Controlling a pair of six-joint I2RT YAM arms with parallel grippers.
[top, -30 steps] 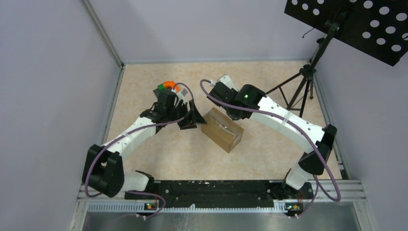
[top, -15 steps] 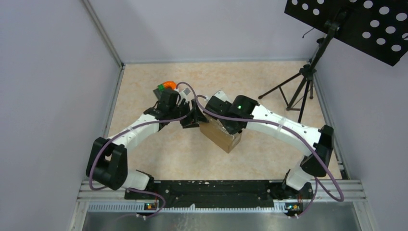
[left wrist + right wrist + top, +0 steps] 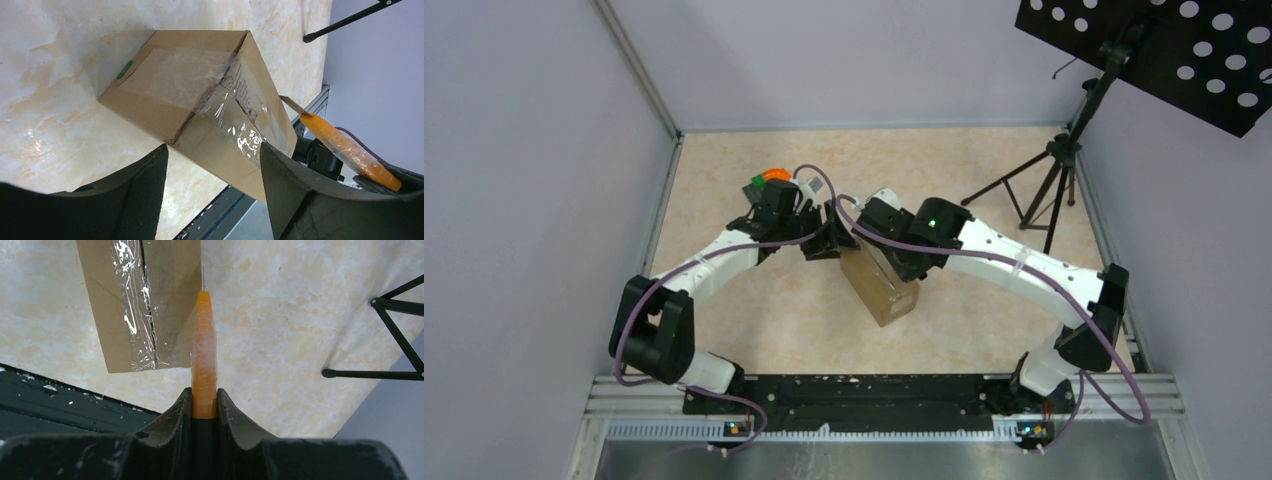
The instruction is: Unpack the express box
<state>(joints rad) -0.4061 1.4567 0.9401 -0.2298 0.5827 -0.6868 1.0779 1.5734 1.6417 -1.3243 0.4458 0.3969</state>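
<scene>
The express box (image 3: 881, 288) is a small brown carton with a clear tape seam, lying on the beige table. My left gripper (image 3: 827, 242) is open at the box's far-left end. In the left wrist view the box's (image 3: 200, 95) taped end sits just beyond the spread fingertips of the gripper (image 3: 212, 146). My right gripper (image 3: 882, 228) is at the box's right side, shut on an orange-handled knife (image 3: 204, 355). The knife's thin blade (image 3: 203, 277) points along the right edge of the box (image 3: 145, 305). The knife (image 3: 345, 145) also shows in the left wrist view.
A black tripod stand (image 3: 1044, 190) stands at the back right under a perforated black panel (image 3: 1164, 50). A small orange and green object (image 3: 769, 177) lies behind the left arm. Walls close in the table on three sides. A black rail (image 3: 864, 395) runs along the front.
The right arm moved toward the front and now sits at the box's right side with the knife. The box turned more end-on toward the front. The left gripper moved slightly farther back.
</scene>
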